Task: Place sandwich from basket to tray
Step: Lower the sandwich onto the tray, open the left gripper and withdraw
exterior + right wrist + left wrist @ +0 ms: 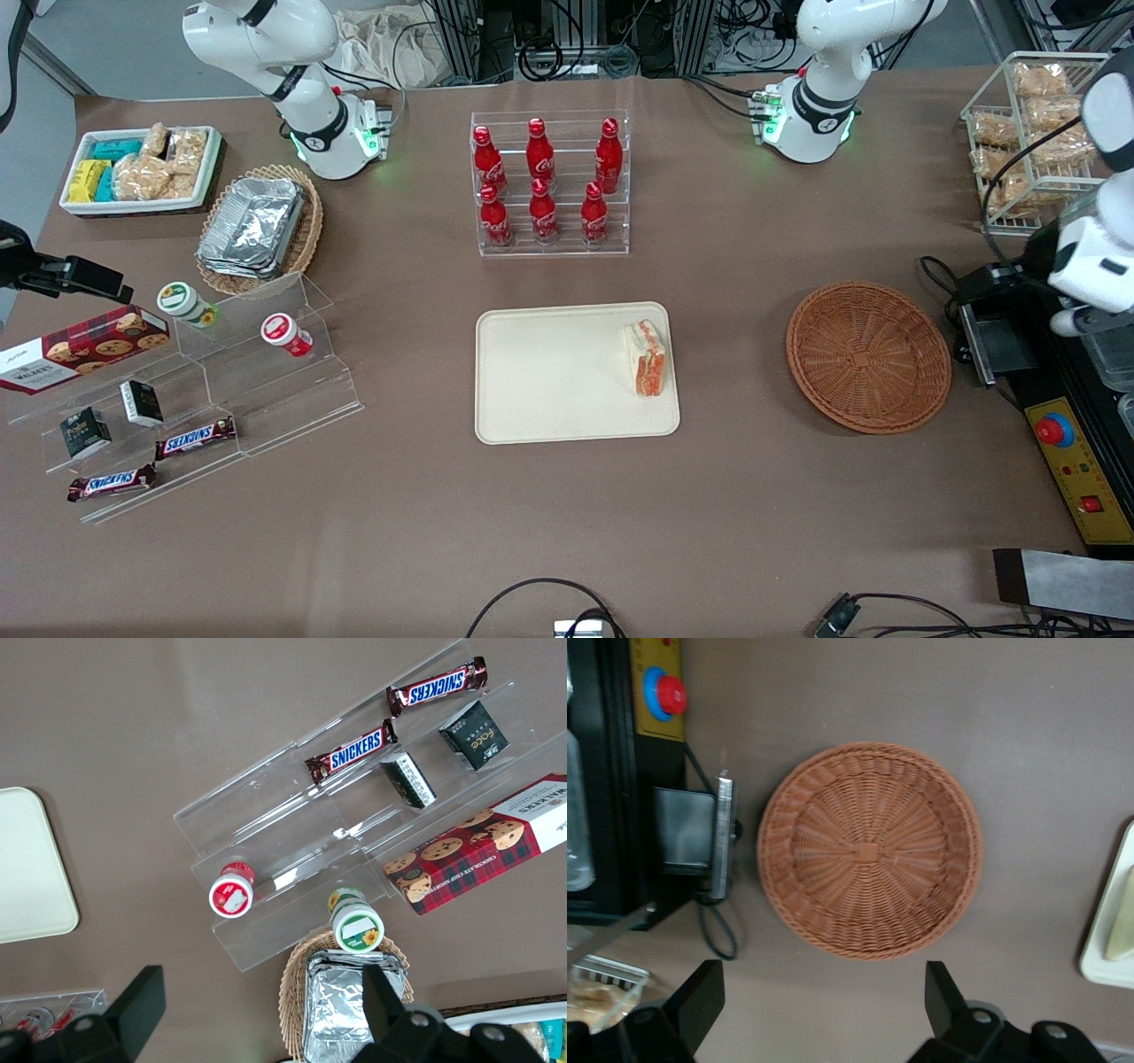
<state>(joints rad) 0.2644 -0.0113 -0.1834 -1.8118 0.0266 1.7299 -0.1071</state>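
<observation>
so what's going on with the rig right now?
The sandwich already lies on the tray, near the edge that faces the basket, which is empty. The left arm's gripper is open, holds nothing, and hangs above the table beside the basket, toward the working arm's end. Judging by how things lie, the placing looks done.

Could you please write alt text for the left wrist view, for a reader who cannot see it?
The open gripper hangs above the empty round wicker basket on the brown table. Beside the basket lies the tray edge with a corner of the sandwich.
</observation>
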